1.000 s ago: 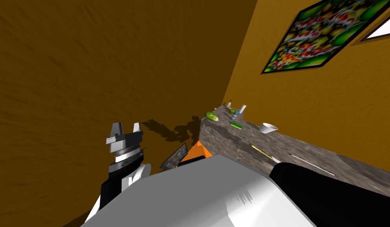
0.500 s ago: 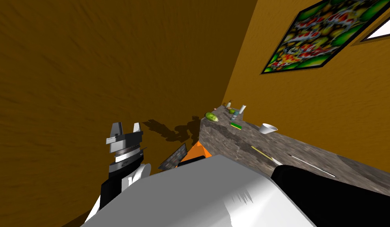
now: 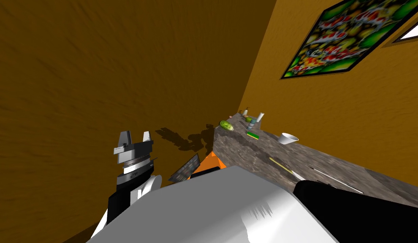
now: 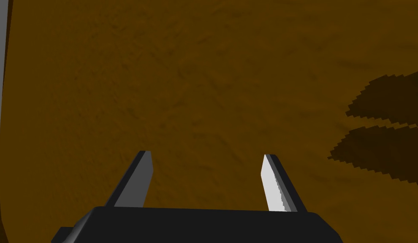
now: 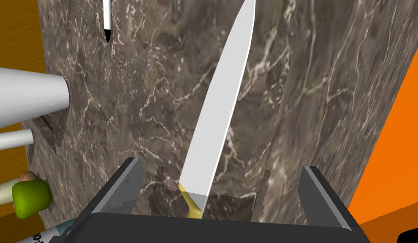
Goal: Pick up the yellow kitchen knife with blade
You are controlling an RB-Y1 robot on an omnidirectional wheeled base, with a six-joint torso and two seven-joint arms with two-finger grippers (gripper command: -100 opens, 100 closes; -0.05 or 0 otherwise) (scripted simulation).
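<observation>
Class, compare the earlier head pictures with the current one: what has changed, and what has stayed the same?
Barely anything. The head view's right side slid slightly down and right, painting, counter end and dark right arm together, so my camera turned, not the things. Nothing was grasped or released. The knife, the bowl and the open left claw stayed put.

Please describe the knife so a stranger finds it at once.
On the brown marbled countertop, the knife lies flat ahead of the open right gripper. Unlike the thin white black-tipped stick nearby, it has a yellow handle and a broad white blade.
</observation>
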